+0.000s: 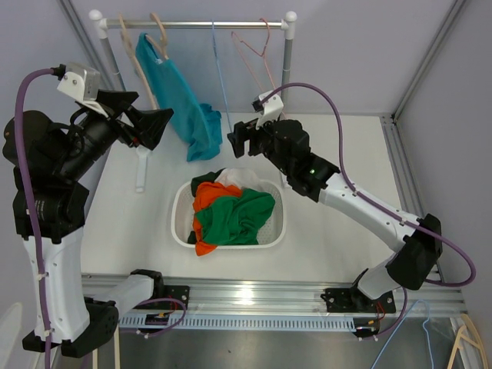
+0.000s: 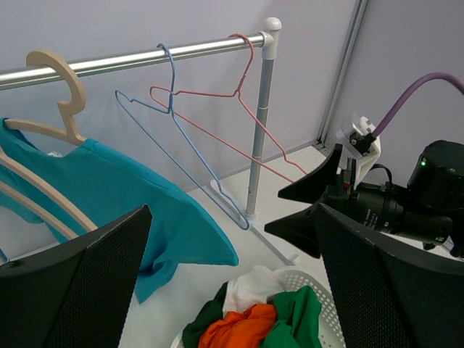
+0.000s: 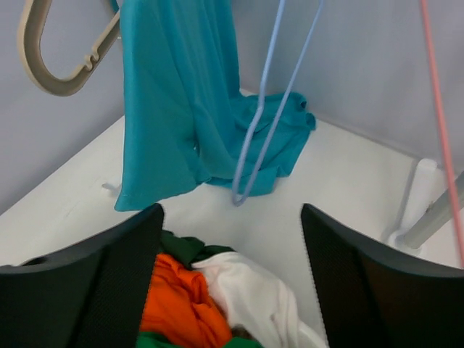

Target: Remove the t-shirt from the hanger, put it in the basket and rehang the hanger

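Note:
A teal t-shirt (image 1: 178, 100) hangs on a beige wooden hanger (image 1: 160, 34) on the rack's left side, its hem draped on the table. It also shows in the left wrist view (image 2: 109, 196) and in the right wrist view (image 3: 181, 109). The hanger shows in the left wrist view (image 2: 61, 109) too. My left gripper (image 1: 150, 123) is open and empty, held high just left of the shirt. My right gripper (image 1: 240, 138) is open and empty, just right of the shirt's lower part, above the table.
A rail (image 1: 192, 24) on white posts carries an empty blue wire hanger (image 1: 219, 69) and an empty pink wire hanger (image 1: 257, 54). A white basket (image 1: 278, 227) with orange, green and white clothes sits mid-table. Grey walls close in the back and sides.

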Available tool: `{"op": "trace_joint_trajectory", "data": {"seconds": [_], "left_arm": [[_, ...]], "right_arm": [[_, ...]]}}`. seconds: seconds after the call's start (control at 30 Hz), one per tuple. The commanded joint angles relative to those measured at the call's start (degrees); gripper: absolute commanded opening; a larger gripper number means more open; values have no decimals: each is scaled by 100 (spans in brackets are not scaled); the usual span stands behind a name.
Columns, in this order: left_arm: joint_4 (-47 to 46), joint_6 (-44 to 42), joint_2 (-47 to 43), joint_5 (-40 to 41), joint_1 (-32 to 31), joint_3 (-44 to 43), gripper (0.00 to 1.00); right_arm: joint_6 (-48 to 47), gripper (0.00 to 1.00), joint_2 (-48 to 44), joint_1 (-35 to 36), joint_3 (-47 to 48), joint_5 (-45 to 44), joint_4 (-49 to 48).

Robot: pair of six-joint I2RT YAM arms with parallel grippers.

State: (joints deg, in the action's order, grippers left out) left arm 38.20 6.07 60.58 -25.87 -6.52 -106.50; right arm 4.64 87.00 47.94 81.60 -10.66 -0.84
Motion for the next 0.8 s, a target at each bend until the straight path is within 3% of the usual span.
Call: {"op": "trace_joint_trajectory", "data": {"seconds": [0.0, 0.07, 0.27, 0.47, 0.57, 0.77], "left_arm": [[-111, 88, -63, -24, -24, -29, 99], [-163, 97, -133, 3, -24, 59, 100], [-918, 852, -625, 494, -24, 1130, 100], [-884, 1282, -1337, 1451, -24, 2149, 100], [-1006, 1608, -1916, 1497, -24, 3167, 100], [-647, 1381, -2902, 1989, -24, 4390, 100]], "right_arm": [[-104, 84, -209, 66, 286, -305, -57], [-87, 100, -289, 101, 268, -515, 66], [-51, 100, -912, 180, 164, -1157, 576], [54, 99, -1877, 172, -126, -1843, 1436], [256, 99, -2431, 172, -504, -1791, 1665], [757, 99, -3162, 180, -1234, -1826, 2183]]}}
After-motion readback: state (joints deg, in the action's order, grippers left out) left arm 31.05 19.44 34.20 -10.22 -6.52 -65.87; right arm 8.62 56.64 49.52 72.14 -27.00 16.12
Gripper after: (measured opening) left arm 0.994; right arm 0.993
